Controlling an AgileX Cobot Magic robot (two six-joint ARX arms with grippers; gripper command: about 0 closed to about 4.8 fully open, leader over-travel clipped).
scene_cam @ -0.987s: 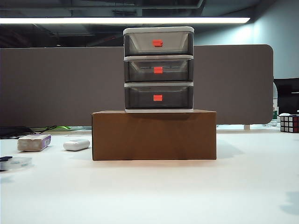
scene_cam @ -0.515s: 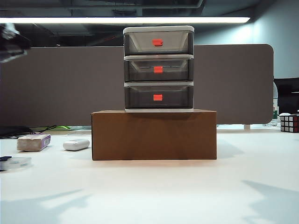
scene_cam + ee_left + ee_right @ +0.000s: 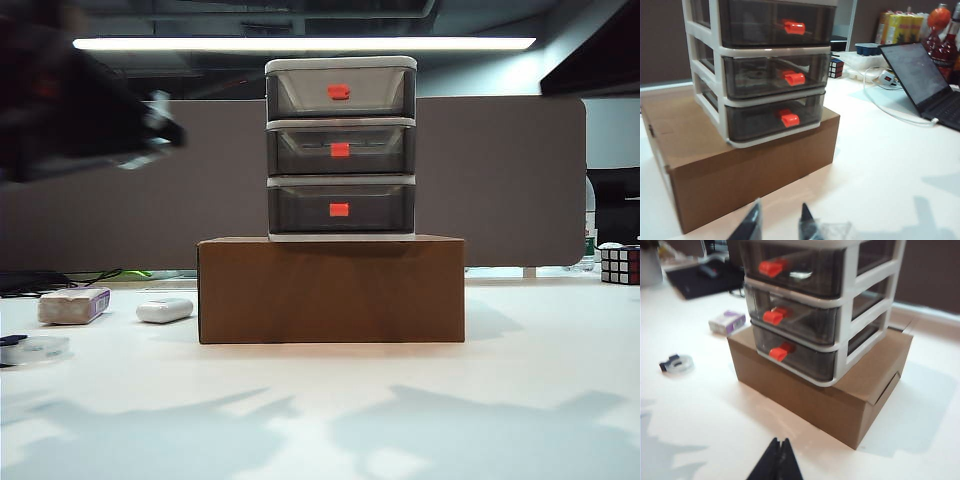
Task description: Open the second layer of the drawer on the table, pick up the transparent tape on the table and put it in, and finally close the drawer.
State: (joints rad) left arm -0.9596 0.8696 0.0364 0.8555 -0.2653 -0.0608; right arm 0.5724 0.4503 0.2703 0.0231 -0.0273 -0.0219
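Observation:
The drawer [image 3: 340, 147] stands on a brown cardboard box [image 3: 331, 288], all three tiers shut. Its second layer [image 3: 340, 150] has its red-orange tab at front centre and also shows as second layer [image 3: 772, 75] and second layer [image 3: 790, 320]. The transparent tape [image 3: 30, 348] lies flat at the table's far left, also visible as transparent tape [image 3: 679, 363]. My left gripper [image 3: 165, 128] hovers, blurred, high at the left of the drawer. In its wrist view the left gripper [image 3: 780, 214] is open and empty. My right gripper [image 3: 779, 442] is shut, empty, facing the drawer's front corner.
A white block with a purple label [image 3: 72, 305] and a white oval case [image 3: 164, 310] lie left of the box. A Rubik's cube [image 3: 620, 265] sits at the far right. A laptop [image 3: 925, 75] and cables lie beyond. The right arm [image 3: 595, 55] darkens the top right corner.
Both arms have swung into the exterior view: the left from the upper left toward the drawer, the right at the top right corner. Their shadows have spread over the table's front.

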